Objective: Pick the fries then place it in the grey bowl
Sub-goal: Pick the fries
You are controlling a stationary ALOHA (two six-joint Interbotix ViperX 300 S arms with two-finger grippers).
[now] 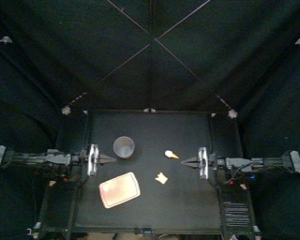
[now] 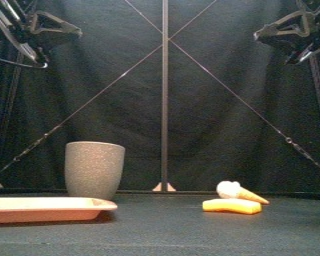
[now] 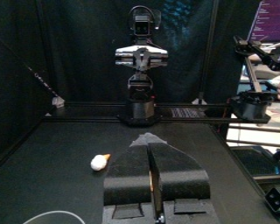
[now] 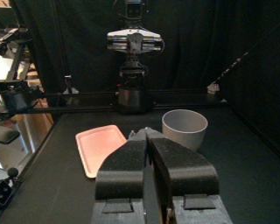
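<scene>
Four loose things in all on the worktop [image 1: 184, 202]. One grey bowl [image 1: 124, 145], tall and speckled. One flat pink tray [image 1: 119, 190]. Two toy foods, one of each kind: one yellow fries piece [image 2: 231, 207] and one white toy [image 2: 235, 190] with a tan tip. Two black arms, one from either side, each with a single claw: one left claw [image 1: 97, 159], one right claw [image 1: 198, 161].
</scene>
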